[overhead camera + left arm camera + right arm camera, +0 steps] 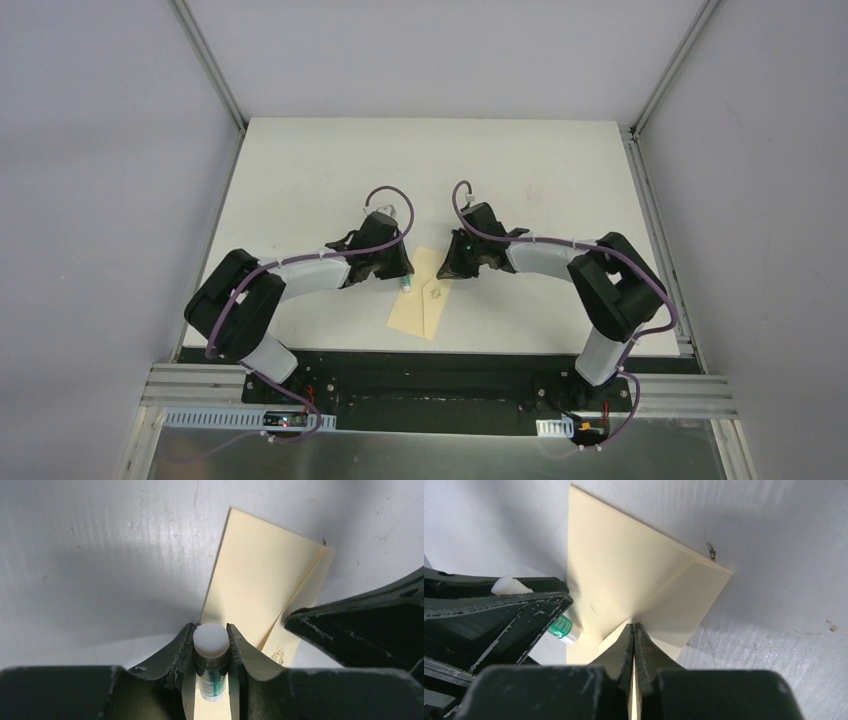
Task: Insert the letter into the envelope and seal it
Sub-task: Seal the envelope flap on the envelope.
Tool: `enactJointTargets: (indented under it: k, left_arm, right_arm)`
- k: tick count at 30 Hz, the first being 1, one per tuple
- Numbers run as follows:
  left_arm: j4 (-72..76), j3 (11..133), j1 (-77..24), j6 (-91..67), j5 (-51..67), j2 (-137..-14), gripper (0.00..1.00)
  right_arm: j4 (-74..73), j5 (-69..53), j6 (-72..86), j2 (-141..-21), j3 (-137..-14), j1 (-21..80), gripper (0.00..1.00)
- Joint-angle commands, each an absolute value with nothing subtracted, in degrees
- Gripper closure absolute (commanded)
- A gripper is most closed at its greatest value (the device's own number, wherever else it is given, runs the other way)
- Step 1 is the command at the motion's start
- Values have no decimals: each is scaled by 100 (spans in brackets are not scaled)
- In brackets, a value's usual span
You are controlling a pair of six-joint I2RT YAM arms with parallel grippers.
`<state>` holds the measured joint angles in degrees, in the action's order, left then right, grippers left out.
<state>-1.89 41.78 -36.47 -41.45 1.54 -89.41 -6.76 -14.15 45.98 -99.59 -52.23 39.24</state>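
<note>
Gripping white-green tube (211, 652) between both fingers, left gripper (211, 639) sits over far end of envelope (413, 312). Envelope lies on table (300, 180), near-centre, between 2 grippers. Right gripper (634, 632) fingers pressed together, thin paper edge of envelope pinched between them. Cannot tell letter apart from envelope.
</note>
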Motion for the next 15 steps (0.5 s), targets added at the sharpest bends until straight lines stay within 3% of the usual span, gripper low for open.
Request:
enactJointTargets:
  k: [1, 8, 15]
  left_arm:
    - [-209, 3911, -3586, -3757, 231, -8493, 100]
    - [-184, 3664, -3698, -3891, 391, -8382, 100]
    - [-315, 3319, -3905, -4934, -367, -8276, 100]
  right_arm:
    - [-1038, -1296, 4141, -10154, -5597, 3911, 100]
    - [-1220, -1406, 3956, -10339, -5992, 3929, 100]
    - [-1791, -1333, 3674, -10044, -6386, 3961, 99]
